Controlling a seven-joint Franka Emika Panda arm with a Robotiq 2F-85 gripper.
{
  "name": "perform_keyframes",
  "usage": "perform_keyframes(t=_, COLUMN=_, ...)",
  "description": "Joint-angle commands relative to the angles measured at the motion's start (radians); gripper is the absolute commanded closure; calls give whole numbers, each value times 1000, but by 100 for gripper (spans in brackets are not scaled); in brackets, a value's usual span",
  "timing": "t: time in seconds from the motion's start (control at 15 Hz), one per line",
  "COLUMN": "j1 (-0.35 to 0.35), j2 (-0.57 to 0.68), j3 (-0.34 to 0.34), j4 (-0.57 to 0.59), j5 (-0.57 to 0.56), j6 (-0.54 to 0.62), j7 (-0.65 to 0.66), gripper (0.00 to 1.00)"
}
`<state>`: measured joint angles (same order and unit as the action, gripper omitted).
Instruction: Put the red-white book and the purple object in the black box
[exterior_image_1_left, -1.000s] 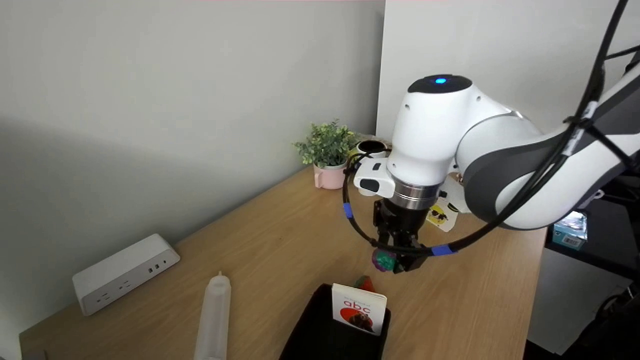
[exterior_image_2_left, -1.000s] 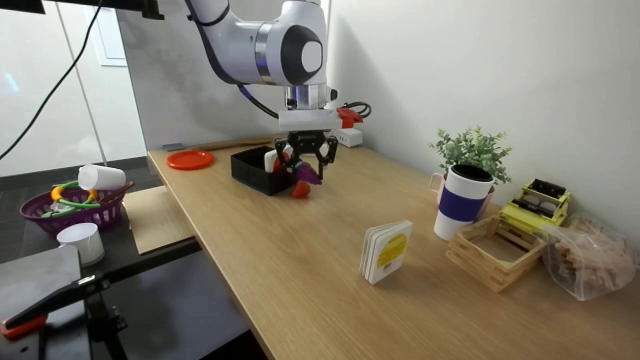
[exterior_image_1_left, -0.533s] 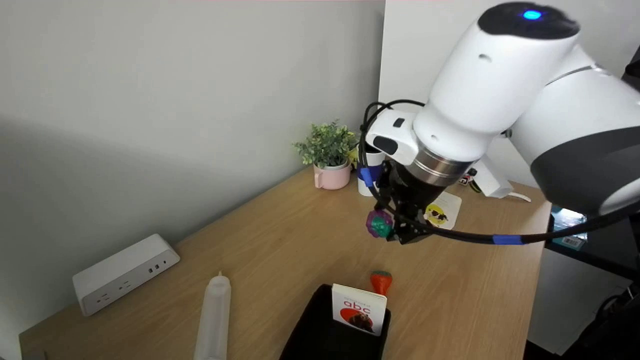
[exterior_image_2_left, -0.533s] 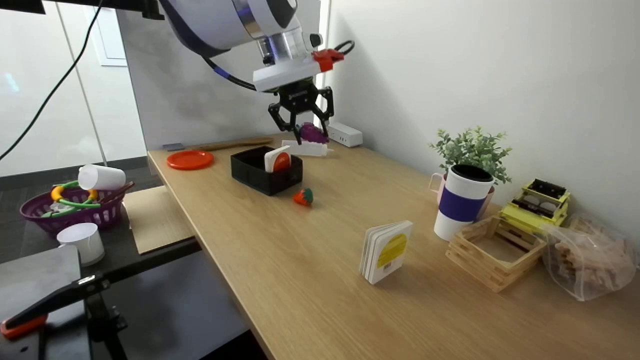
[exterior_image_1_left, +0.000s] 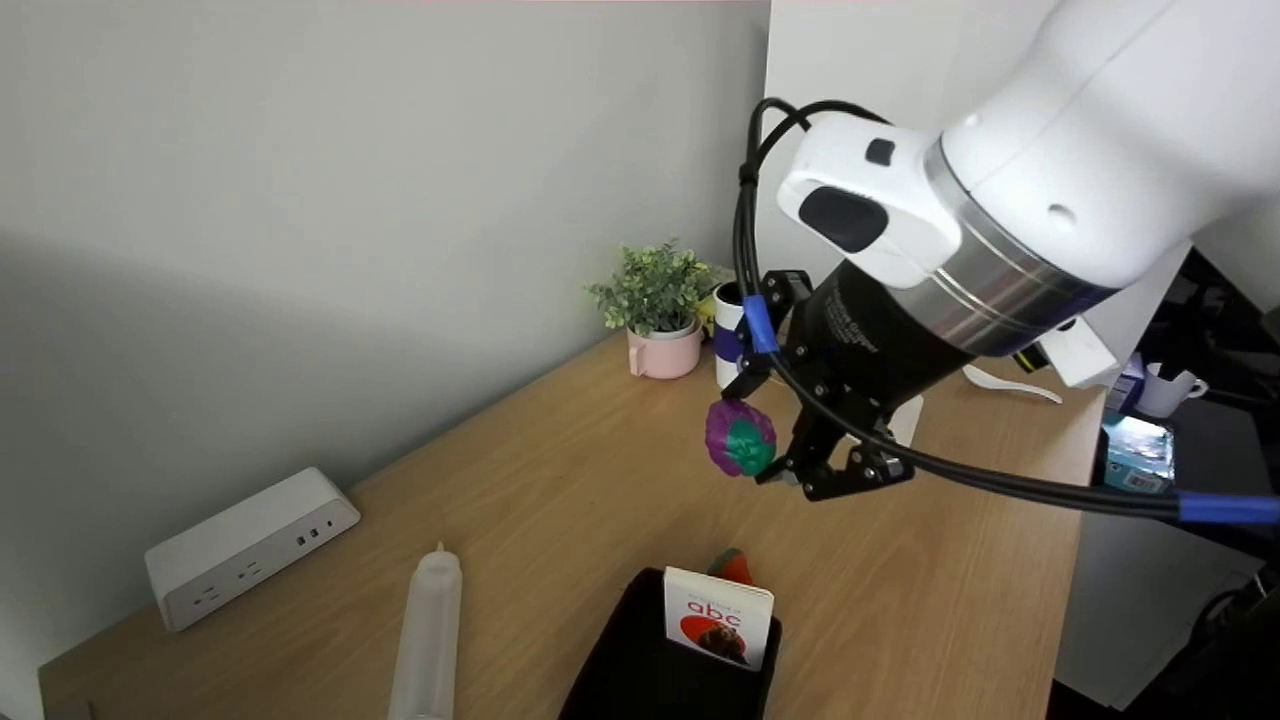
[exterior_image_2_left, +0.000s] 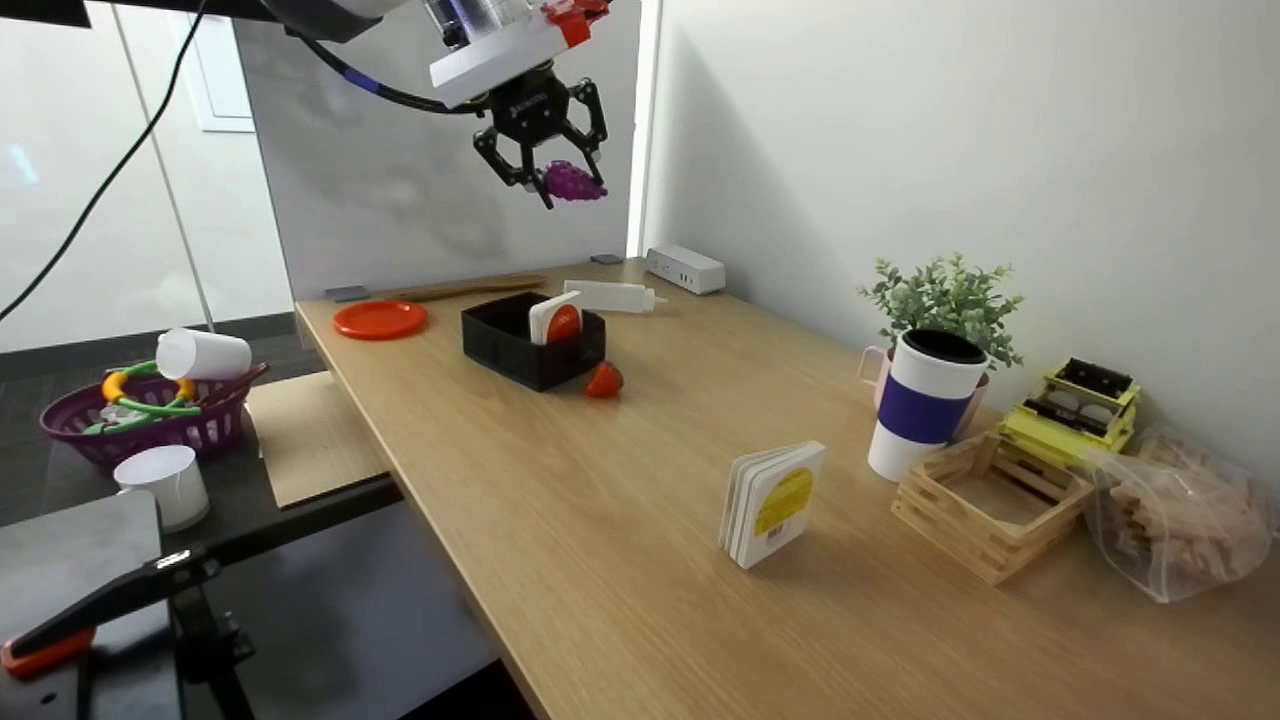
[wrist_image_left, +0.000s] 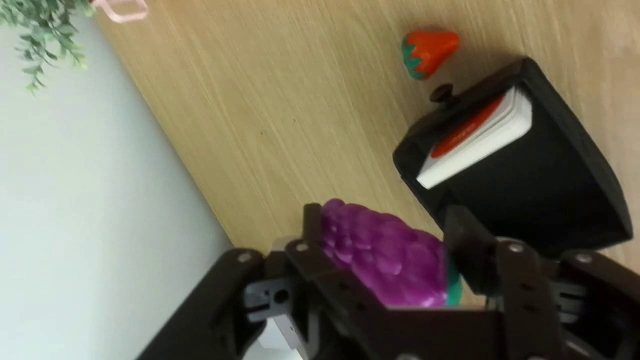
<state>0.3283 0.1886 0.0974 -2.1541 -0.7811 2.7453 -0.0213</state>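
I hold the purple object (wrist_image_left: 385, 255) high

In an exterior view my arm (exterior_image_1_left: 1110, 150) slants in from the right, so my end effector (exterior_image_2_left: 574, 190) points down and left, well above the surface (exterior_image_1_left: 580, 480). It pinches the purple object from both sides. A black cable (exterior_image_1_left: 1000, 483) crosses in front. Nearer and lower is the black box (exterior_image_1_left: 660, 690), where the red-white book (exterior_image_1_left: 718, 615) stands tilted, taking up the far end. Just beyond, partly behind the book, lies a strawberry (exterior_image_1_left: 734, 568). Left of the box lies a bottle (exterior_image_1_left: 428, 640), then a power strip (exterior_image_1_left: 250, 550). A plant (exterior_image_1_left: 652, 290) and tumbler (exterior_image_1_left: 727, 347) stand far off.
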Motion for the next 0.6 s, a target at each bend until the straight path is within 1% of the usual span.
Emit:
perform_keyframes(t=0.0, j1=-87, j2=2, j3=92, j4=-66, j5=182, j6=167, j7=-236, gripper=62)
perform_keyframes(t=0.07, j1=-114, j2=21, j3=129, j4=-79, j5=266, j6=207, j7=-319, gripper=62)
perform_keyframes(t=0.13, j1=-161, j2=42, j3=194, j4=-89, j5=339, j6=231, j7=-396, gripper=62)
perform_keyframes(t=0.2, j1=-218, j2=66, j3=269, j4=-93, j5=415, j6=245, j7=-476, gripper=62)
perform_keyframes(t=0.27, j1=-289, j2=101, j3=356, j4=-88, j5=483, j6=246, j7=-555, gripper=62)
perform_keyframes(t=0.4, j1=-410, j2=181, j3=506, j4=-53, j5=602, j6=203, j7=-710, gripper=62)
perform_keyframes(t=0.47, j1=-483, j2=216, j3=582, j4=-35, j5=652, j6=170, j7=-786, gripper=62)
perform_keyframes(t=0.53, j1=-537, j2=234, j3=628, j4=-29, j5=703, j6=134, j7=-861, gripper=62)
